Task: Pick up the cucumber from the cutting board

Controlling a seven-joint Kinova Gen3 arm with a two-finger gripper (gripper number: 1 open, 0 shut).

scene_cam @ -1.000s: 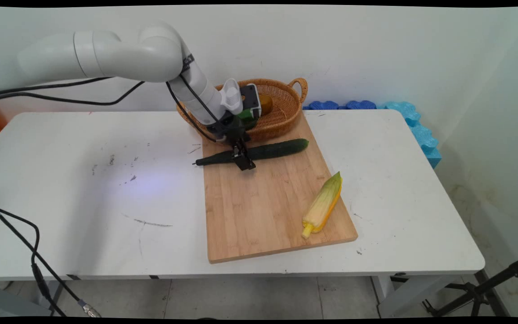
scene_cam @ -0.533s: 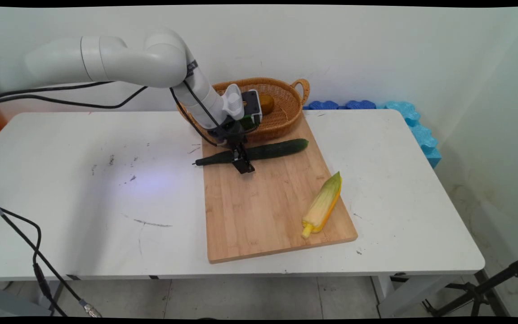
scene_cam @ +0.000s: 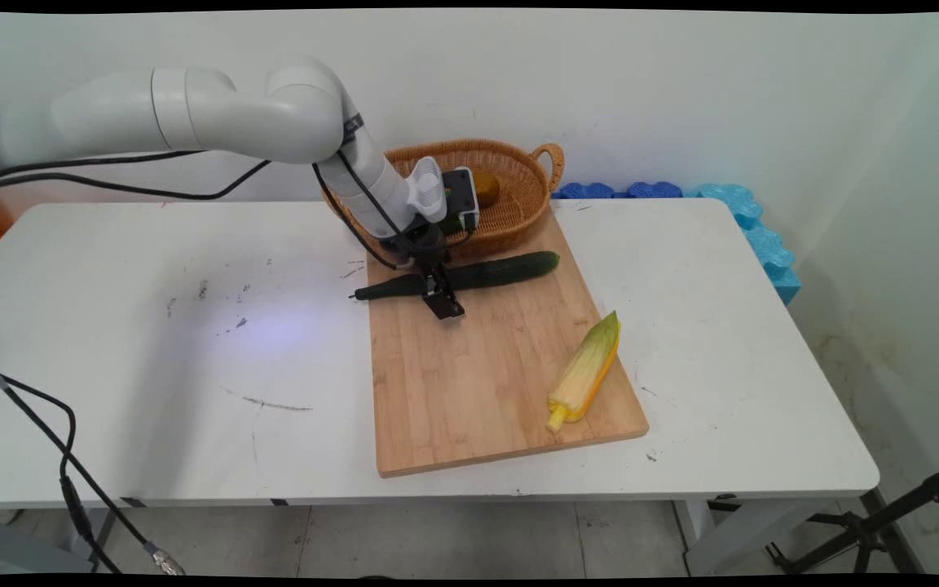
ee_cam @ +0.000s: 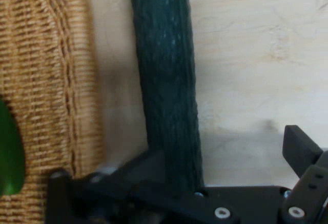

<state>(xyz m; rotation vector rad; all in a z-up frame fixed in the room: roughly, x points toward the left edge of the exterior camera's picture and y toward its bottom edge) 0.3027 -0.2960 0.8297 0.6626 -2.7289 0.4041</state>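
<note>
**Hand astride cucumber on cutting board**

The hand is lowered over the cucumber, fingers spread wide, one on each side, not clamped. The cucumber lies across the far end of the cutting board, its stem end overhanging the worktop, beside the wicker basket. A corn cob rests near the board's right edge.

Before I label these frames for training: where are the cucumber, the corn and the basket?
cucumber (scene_cam: 510, 268), main view, its right half, on the board.
corn (scene_cam: 586, 372), main view, middle of the husk.
basket (scene_cam: 510, 214), main view, front wall.
</note>
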